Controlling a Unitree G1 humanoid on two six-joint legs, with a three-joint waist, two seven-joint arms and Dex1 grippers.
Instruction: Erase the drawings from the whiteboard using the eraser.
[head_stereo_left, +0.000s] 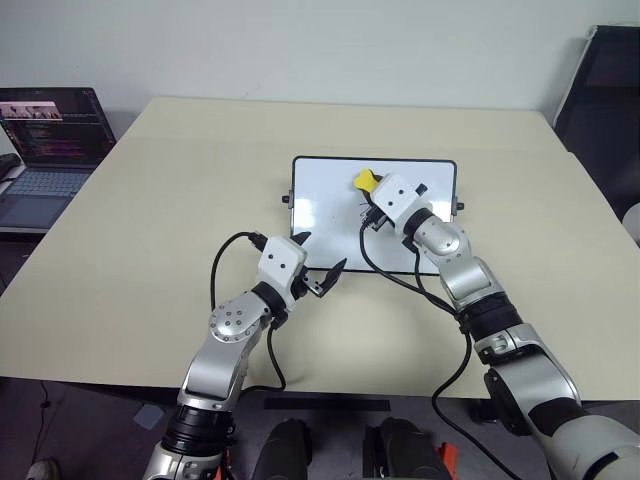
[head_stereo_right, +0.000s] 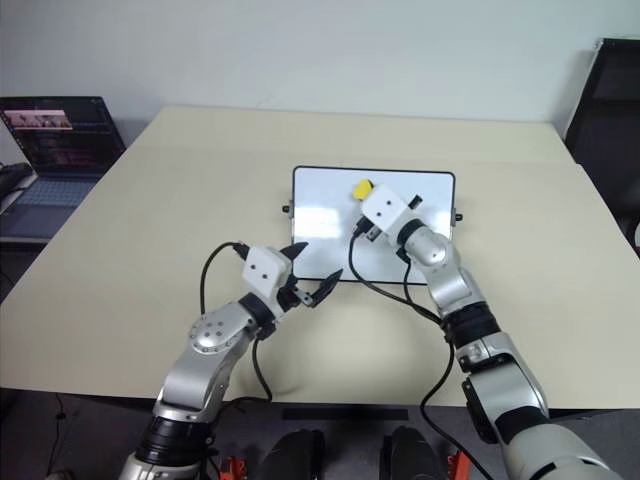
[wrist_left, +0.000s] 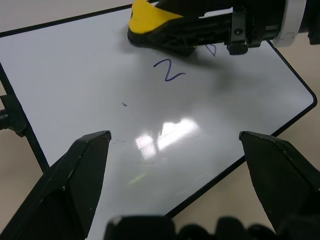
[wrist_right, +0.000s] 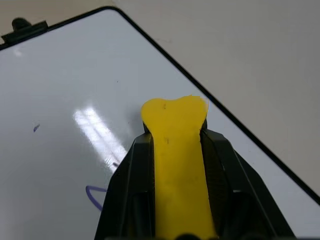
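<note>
eraser held over the whiteboard, marks partly visible

nearest the table's (head_stereo_left: 120, 300) near edge, the left gripper (head_stereo_left: 318, 263) is seen with its black fingers spread apart and nothing between them, at the near-left corner of the whiteboard (head_stereo_left: 330, 205). the whiteboard is laid near the middle of the table, its long sides parallel to the near edge. a z-like mark of the drawings (wrist_left: 169, 70) is seen on the white surface, with part of another beside it. farther in, the right gripper (head_stereo_left: 372, 194) is clenched on the yellow eraser (head_stereo_left: 365, 181), which is held over the board near its far edge. a laptop (head_stereo_left: 45, 150) is set beyond the table's left edge.
</note>
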